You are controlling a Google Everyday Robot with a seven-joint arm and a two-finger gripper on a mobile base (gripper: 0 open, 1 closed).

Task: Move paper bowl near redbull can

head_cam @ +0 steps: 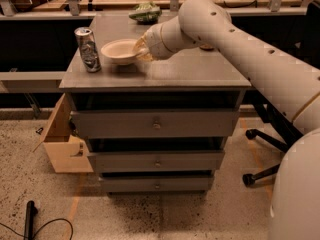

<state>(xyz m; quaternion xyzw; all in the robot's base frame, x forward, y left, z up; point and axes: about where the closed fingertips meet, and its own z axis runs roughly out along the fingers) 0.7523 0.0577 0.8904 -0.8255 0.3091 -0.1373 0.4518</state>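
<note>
The cream-white paper bowl (119, 50) is low over the left part of the grey cabinet top (200, 71), a short gap to the right of the tall silver redbull can (87, 49), which stands upright near the left edge. My gripper (140, 49) comes in from the right on the big white arm and is opening at the bowl's right rim. I cannot tell whether the bowl's base touches the top.
A green crumpled bag (145, 11) lies at the back of the cabinet top. A small brown object (206, 47) is mostly hidden behind my arm. Below are three drawers (156, 124). A cardboard box (62, 144) stands to the left, a chair base (260, 156) to the right.
</note>
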